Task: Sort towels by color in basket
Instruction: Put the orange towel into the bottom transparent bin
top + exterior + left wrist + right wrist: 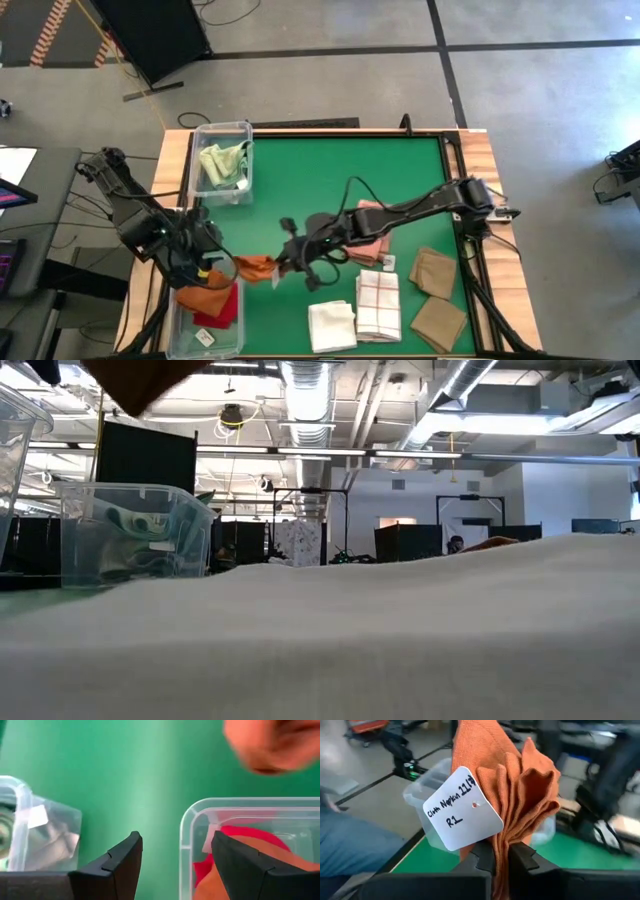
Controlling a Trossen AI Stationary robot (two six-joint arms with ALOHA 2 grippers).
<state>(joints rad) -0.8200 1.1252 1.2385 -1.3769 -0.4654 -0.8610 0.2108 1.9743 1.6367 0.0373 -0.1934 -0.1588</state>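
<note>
Rust-orange towel (512,790) — apparently above green table (330,170).

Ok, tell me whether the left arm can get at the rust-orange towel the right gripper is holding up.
Probably yes. The left gripper stands open over the near bin, and the rust-orange towel hangs from the right gripper just beside it, with nothing between them.

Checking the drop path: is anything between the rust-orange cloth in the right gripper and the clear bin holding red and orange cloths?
Nothing visible lies between them. The right gripper holds the rust-orange cloth just beside the clear plastic bin. The open left gripper hovers over that bin's far end, crowding the opening.
</note>
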